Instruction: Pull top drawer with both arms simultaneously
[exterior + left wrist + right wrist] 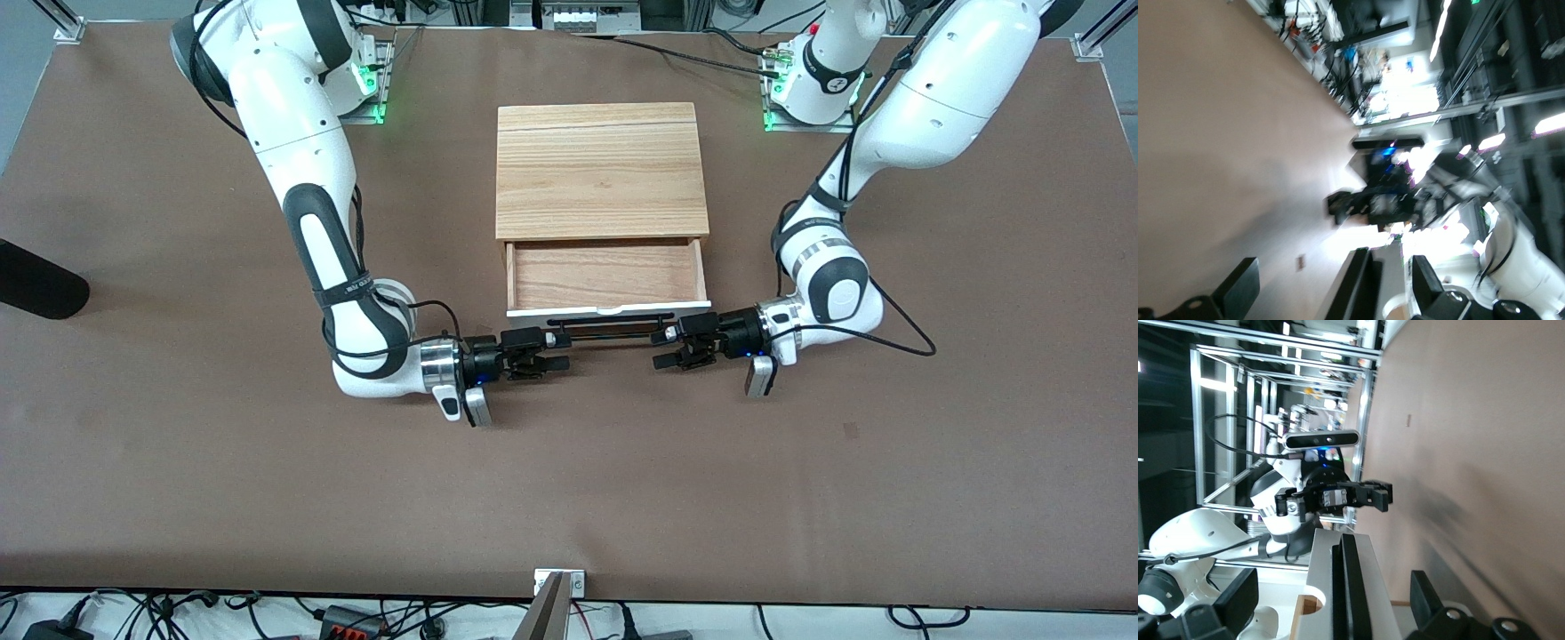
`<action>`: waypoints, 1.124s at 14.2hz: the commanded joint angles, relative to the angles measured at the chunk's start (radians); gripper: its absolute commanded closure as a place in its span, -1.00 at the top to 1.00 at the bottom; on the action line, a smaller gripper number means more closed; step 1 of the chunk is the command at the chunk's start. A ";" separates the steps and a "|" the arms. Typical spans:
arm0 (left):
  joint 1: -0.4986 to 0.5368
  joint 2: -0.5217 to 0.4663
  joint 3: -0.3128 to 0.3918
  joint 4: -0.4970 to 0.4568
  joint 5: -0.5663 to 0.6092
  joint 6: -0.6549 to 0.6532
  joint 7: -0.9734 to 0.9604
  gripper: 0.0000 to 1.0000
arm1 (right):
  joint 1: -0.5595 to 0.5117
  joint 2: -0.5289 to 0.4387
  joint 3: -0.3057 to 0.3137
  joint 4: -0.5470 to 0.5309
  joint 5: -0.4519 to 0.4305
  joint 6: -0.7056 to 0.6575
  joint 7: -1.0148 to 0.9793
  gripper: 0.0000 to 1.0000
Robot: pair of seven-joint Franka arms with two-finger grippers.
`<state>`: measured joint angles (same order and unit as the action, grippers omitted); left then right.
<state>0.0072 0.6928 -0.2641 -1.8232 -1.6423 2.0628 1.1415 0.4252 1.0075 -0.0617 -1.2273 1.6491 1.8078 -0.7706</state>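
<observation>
We see the top drawer [607, 277] pulled out of the wooden cabinet [600, 169], which sits near the middle of the brown surface [178, 498]. The drawer's shallow light-wood tray lies open to view at the cabinet's six o'clock side, empty inside, with its white front panel nearest the front camera and the black bar handle [607, 325] running along that panel.

The right hand [553, 351] comes in from the right arm's end of the surface and sits at the nine o'clock end of the handle. Its fingers are spread apart with the bar between them, and in the right wrist view [1331, 600] we see a clear gap on each side of the bar, so it grips nothing.

The left hand [667, 348] sits at the three o'clock end of the handle, reaching in from the left arm's end. Its fingers also stand wide apart around the bar, as the left wrist view [1335, 287] shows, and they are not closed on it.
</observation>
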 commanded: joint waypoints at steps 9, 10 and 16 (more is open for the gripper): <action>0.201 -0.223 0.048 0.308 1.083 -0.373 -0.553 1.00 | -0.019 -0.204 -0.171 0.100 -0.584 -0.172 0.405 1.00; 0.206 -0.243 0.046 0.397 1.216 -0.488 -0.604 1.00 | -0.019 -0.225 -0.190 0.100 -0.629 -0.207 0.443 1.00; 0.203 -0.429 0.052 0.536 1.574 -0.690 -0.908 1.00 | -0.014 -0.368 -0.257 0.100 -1.021 -0.427 0.671 1.00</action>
<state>0.2241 0.3005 -0.2197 -1.2851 -0.1607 1.3870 0.3209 0.4058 0.6963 -0.3112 -1.1146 0.7383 1.4267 -0.1539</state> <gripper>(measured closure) 0.000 0.000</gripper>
